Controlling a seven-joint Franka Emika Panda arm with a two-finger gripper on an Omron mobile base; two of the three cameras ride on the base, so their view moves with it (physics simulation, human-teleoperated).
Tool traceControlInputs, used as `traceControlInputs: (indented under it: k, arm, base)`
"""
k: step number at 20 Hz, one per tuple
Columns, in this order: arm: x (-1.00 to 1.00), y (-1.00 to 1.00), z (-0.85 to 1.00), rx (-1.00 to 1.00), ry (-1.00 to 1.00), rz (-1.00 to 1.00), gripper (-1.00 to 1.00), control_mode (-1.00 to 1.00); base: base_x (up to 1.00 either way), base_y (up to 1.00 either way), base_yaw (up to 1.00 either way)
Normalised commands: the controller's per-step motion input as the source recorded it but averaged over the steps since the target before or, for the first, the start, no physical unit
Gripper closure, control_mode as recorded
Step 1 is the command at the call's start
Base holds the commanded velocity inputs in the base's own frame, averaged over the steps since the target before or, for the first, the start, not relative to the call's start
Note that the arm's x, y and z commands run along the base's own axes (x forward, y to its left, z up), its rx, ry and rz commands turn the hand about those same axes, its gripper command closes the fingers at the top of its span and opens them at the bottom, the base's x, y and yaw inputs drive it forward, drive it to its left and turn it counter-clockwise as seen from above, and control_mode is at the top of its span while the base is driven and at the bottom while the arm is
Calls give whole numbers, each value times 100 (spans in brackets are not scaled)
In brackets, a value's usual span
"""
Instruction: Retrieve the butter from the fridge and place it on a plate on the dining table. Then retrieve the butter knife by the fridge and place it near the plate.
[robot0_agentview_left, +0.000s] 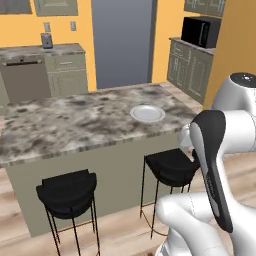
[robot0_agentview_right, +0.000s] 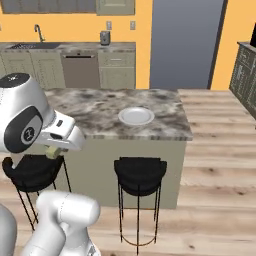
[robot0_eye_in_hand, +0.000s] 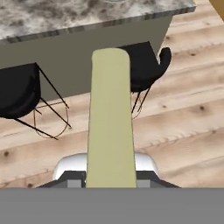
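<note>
Held lengthwise, the butter (robot0_eye_in_hand: 110, 118) sits clenched in the gripper (robot0_eye_in_hand: 110, 181); the plate (robot0_agentview_right: 136, 116) apparently lies ahead and lower, on the dining table (robot0_agentview_right: 100, 117).

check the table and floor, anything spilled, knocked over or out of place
Nothing stands out. The plate lies flat and bare on the table, both stools stand upright, tucked at the table's edge, and the floor shows no spill. The butter is held in the gripper, jaws shut on it, not yet on the plate.
</note>
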Motion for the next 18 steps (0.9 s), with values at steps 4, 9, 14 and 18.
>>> traceControlInputs:
  k: [4,9,14,18]
  arm:
    - [0,0,0,0,0,0,100,100]
    - [0,0,0,0,0,0,100,100]
    - [0,0,0,0,0,0,100,100]
    - [0,0,0,0,0,0,100,100]
  base:
    - [54,-39,27]
    - [91,-28,19]
    - [97,-22,3]
    - [71,-9,-5]
